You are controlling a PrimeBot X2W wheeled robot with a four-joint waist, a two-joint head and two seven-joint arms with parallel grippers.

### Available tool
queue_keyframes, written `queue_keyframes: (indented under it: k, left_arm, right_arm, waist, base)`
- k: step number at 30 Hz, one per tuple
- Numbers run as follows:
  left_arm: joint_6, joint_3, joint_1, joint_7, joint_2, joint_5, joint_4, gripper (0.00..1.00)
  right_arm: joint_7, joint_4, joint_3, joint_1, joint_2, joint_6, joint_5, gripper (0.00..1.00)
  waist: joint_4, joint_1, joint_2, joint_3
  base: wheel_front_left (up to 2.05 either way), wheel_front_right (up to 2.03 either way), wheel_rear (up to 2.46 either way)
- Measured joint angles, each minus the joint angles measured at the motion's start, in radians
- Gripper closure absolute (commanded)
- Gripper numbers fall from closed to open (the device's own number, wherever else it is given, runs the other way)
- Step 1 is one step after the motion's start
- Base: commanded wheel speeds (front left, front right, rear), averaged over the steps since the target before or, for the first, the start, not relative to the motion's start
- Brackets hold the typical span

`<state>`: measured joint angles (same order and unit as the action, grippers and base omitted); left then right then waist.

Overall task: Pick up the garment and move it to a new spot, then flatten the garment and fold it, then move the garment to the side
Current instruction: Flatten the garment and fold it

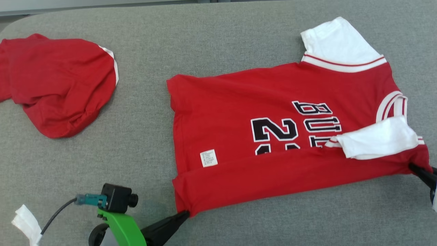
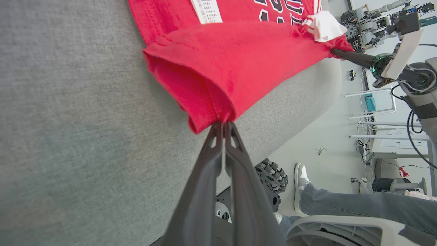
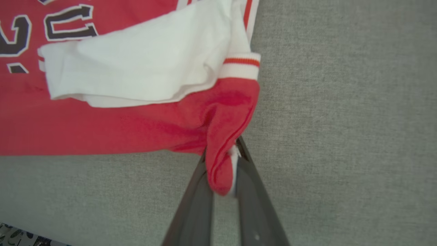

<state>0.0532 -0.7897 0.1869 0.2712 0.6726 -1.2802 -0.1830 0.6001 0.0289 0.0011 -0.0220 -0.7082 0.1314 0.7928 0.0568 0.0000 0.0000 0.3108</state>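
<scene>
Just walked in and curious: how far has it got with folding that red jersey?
About midway, I'd judge. Done: the jersey lies spread on the table, its near edge turned over the numbers. In hand: the left gripper and right gripper each pinch a near corner of that fold. To do: the far sleeve sticks out unfolded; more folding, then moving it aside.

Head view down over grey table (image 1: 143, 102), wrist views close at opposite corners of shared jersey (image 1: 239, 102)
</scene>
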Motion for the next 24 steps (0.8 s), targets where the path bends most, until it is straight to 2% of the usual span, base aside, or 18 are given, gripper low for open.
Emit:
queue_keyframes:
  k: [7, 8, 9, 10, 11, 15, 20, 22, 24]
  left_arm:
    - [-0.013, -0.007, -0.088, -0.027, 0.025, -0.022, -0.001, 1.00]
    - [-0.015, -0.010, -0.098, -0.030, 0.026, -0.022, -0.002, 1.00]
    - [-0.022, -0.011, -0.105, -0.042, 0.025, -0.019, -0.001, 0.69]
    - [-0.029, -0.009, -0.110, -0.054, 0.024, -0.016, -0.001, 0.05]
    - [-0.038, -0.006, -0.116, -0.066, 0.025, -0.007, -0.001, 0.00]
    - [-0.089, 0.002, -0.142, -0.109, 0.048, 0.051, -0.026, 0.00]
    - [-0.161, 0.023, -0.131, -0.114, 0.129, 0.155, -0.125, 0.00]
    - [-0.186, 0.058, -0.067, -0.110, 0.134, 0.175, -0.145, 0.00]
    - [-0.194, 0.079, 0.033, -0.084, 0.129, 0.212, -0.137, 0.00]
  right_arm:
    - [0.062, -0.098, -0.035, 0.171, 0.006, 0.000, 0.063, 1.00]
    - [0.059, -0.100, -0.039, 0.187, 0.008, 0.000, 0.056, 0.75]
    - [0.049, -0.099, -0.046, 0.195, 0.013, 0.000, 0.044, 0.00]
    - [0.049, -0.099, -0.047, 0.198, 0.014, 0.000, 0.035, 0.00]
    - [0.044, -0.102, -0.046, 0.200, 0.017, 0.000, 0.028, 0.00]
    - [0.022, -0.131, -0.078, 0.200, 0.025, 0.000, 0.013, 0.00]
    - [0.013, -0.234, -0.142, 0.130, -0.005, -0.001, 0.014, 0.00]
    - [0.020, -0.255, -0.141, 0.050, -0.022, -0.001, 0.000, 0.00]
    - [0.034, -0.248, -0.121, -0.037, -0.030, -0.001, -0.024, 0.00]
  waist:
    - [-0.021, 0.0000, 0.0000, -0.040]
    - [-0.027, 0.0000, 0.0000, -0.044]
    - [-0.031, 0.0000, 0.0000, -0.048]
    - [-0.035, 0.0000, 0.0000, -0.050]
    - [-0.039, 0.0000, 0.0000, -0.053]
    - [-0.053, 0.0000, 0.0000, -0.063]
    - [-0.061, 0.0000, 0.0000, -0.041]
    - [-0.063, 0.0000, 0.0000, -0.019]
    - [-0.064, 0.0000, 0.0000, 0.006]
  base:
    - [0.00, 0.00, 0.00]
    - [0.00, 0.00, 0.00]
    - [0.00, 0.00, 0.00]
    - [0.00, 0.00, 0.00]
    - [0.00, 0.00, 0.00]
    - [0.00, 0.00, 0.00]
    - [0.00, 0.00, 0.00]
    - [0.00, 0.00, 0.00]
    - [0.00, 0.00, 0.00]
